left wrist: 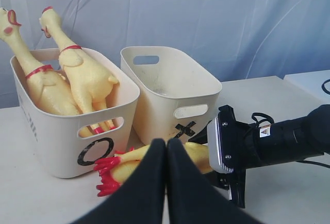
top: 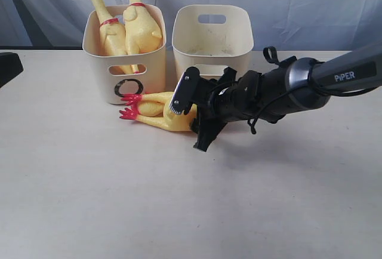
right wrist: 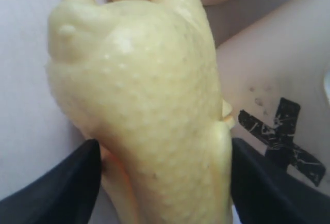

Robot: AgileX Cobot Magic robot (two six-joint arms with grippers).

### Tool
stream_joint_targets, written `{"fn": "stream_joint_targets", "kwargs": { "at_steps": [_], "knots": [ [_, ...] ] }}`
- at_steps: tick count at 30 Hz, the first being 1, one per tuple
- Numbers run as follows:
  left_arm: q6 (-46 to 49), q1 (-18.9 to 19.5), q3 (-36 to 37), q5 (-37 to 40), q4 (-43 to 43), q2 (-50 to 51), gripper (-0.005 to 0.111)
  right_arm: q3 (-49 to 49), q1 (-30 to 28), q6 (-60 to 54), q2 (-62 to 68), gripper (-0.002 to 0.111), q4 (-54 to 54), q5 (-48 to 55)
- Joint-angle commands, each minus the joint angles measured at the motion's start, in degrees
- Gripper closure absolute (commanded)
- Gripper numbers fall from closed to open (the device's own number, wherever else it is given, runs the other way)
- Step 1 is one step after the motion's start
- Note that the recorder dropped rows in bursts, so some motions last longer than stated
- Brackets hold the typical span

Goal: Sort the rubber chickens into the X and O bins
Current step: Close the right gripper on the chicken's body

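Note:
Two rubber chickens [top: 110, 32] [top: 140, 26] stand head-up in the O bin [top: 149, 68], the left cream tub. The X bin [top: 239, 44] beside it shows nothing inside. A third rubber chicken [top: 155, 113] lies on the table in front of the bins, red feet to the left. My right gripper [top: 192, 114] straddles its body. In the right wrist view both black fingers [right wrist: 56, 182] flank the yellow body [right wrist: 149, 105], close to the black X [right wrist: 281, 136]. My left gripper [left wrist: 166, 144] is shut and empty, held back from the bins.
A pale blue curtain [top: 298, 2] hangs behind the bins. My left gripper hangs above the table at the picture's left edge. The pale tabletop [top: 179, 211] stretches toward the front, with the right arm [top: 334, 77] reaching in from the right.

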Motion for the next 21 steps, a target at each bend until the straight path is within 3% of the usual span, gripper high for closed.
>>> {"fn": "stream_joint_targets", "kwargs": {
  "at_steps": [1, 4, 21],
  "knots": [
    [-0.1, 0.2, 0.3, -0.1, -0.5, -0.5, 0.106, 0.1, 0.2, 0.0, 0.4, 0.093, 0.0, 3.0],
    [-0.1, 0.2, 0.3, -0.1, -0.5, -0.5, 0.106, 0.1, 0.2, 0.2, -0.1, 0.109, 0.0, 3.0],
    [-0.1, 0.2, 0.3, 0.7, -0.5, -0.5, 0.106, 0.1, 0.2, 0.6, -5.0, 0.109, 0.0, 9.3]
  ]
}}
